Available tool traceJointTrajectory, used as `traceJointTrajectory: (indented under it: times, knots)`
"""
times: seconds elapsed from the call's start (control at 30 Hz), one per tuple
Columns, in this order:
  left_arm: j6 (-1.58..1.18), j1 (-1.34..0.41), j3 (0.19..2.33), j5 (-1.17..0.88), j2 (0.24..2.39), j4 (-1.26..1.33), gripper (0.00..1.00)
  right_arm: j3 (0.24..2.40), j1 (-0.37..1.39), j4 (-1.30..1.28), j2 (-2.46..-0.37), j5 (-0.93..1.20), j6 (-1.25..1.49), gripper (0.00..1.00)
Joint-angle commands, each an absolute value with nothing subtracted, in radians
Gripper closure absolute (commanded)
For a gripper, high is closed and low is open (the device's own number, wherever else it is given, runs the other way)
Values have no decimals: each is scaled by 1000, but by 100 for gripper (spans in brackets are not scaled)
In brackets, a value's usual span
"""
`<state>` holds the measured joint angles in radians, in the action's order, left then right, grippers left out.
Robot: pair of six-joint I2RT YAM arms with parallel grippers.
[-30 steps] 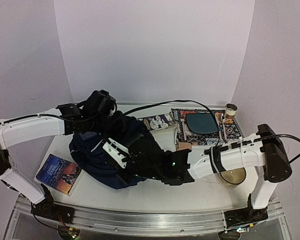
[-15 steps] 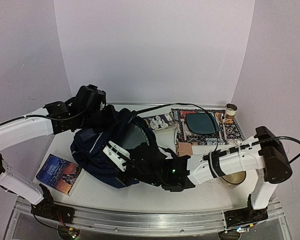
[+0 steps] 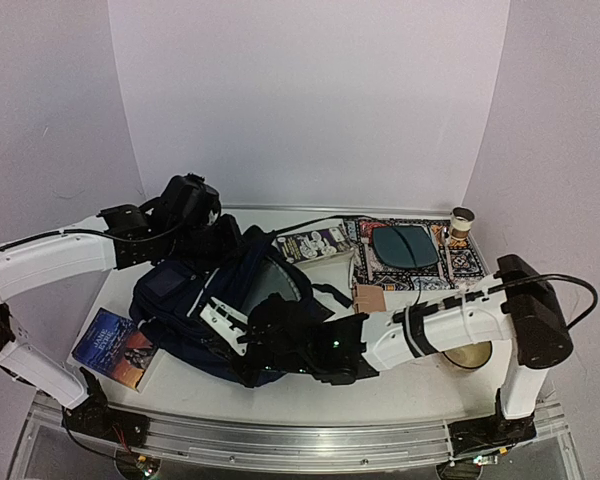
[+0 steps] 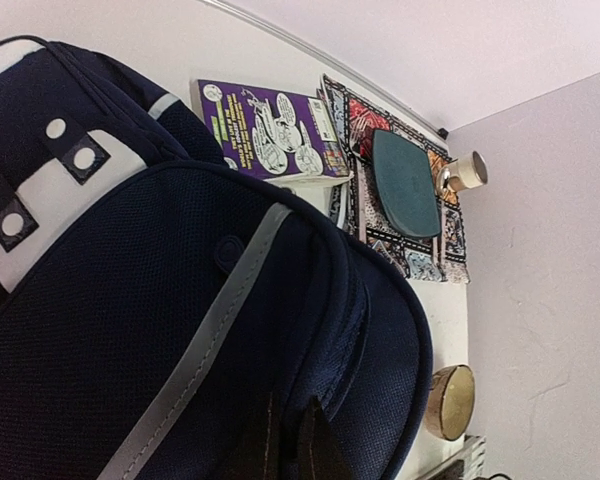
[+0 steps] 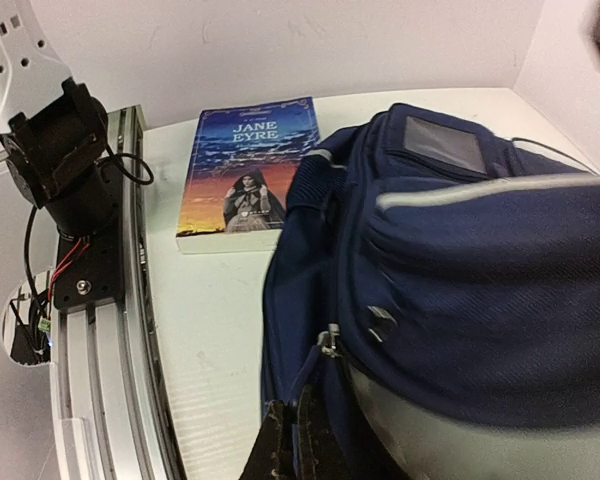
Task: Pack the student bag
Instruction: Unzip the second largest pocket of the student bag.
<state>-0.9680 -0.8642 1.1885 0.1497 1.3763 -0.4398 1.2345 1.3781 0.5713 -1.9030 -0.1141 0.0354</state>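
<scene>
The student bag (image 3: 180, 305), a dark navy backpack with a grey stripe and white patches, lies at the table's left centre. It fills the left wrist view (image 4: 130, 300) and the right wrist view (image 5: 480, 260). My left gripper (image 3: 220, 245) is at the bag's far top edge, shut on a fold of its fabric (image 4: 290, 440). My right gripper (image 3: 272, 335) is low on the bag's near side, shut on the blue zip pull strap (image 5: 325, 385) below the metal slider (image 5: 329, 340). A grey lining shows in the open mouth (image 3: 272, 280).
A Jane Eyre book (image 3: 115, 347) lies at the front left, beside the rail (image 5: 100, 330). A purple book (image 3: 315, 243) and a patterned mat (image 3: 460, 262) with a teal plate (image 3: 405, 245) lie behind. A small jar (image 3: 462, 222), a gold tin (image 3: 467, 353) and a tan card (image 3: 368, 298) are on the right.
My right gripper has moved left along the bag's near side with the zip pull. The bag has shifted left and its mouth gapes wider. My left gripper stays on the top edge.
</scene>
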Motion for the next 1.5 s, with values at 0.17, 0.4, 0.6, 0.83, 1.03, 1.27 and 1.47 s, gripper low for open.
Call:
traceJointTrajectory:
  times: [0.17, 0.4, 0.6, 0.83, 1.03, 1.27, 1.47]
  knots:
    - [-1152, -864, 1244, 51, 1432, -82, 100, 1408, 1404, 568, -2052, -81, 1, 100]
    - [-1043, -862, 1215, 118, 1371, -122, 100, 1404, 1402, 562, -2006, -184, -24, 100]
    - [-873, -848, 1209, 165, 1297, -219, 100, 1226, 1400, 489, -1806, -317, 58, 85]
    - [-685, -817, 1262, 158, 1266, -340, 100, 1184, 1357, 268, -1636, -469, 213, 29]
    - [-640, -746, 1278, 82, 1254, -397, 100, 1126, 1227, 156, -1519, -455, 344, 2]
    - [-643, -633, 1287, -142, 1261, -407, 100, 990, 1022, 63, -1445, -434, 536, 2]
    - [-592, -561, 1330, -272, 1288, -461, 100, 958, 838, -49, -1525, -371, 661, 2]
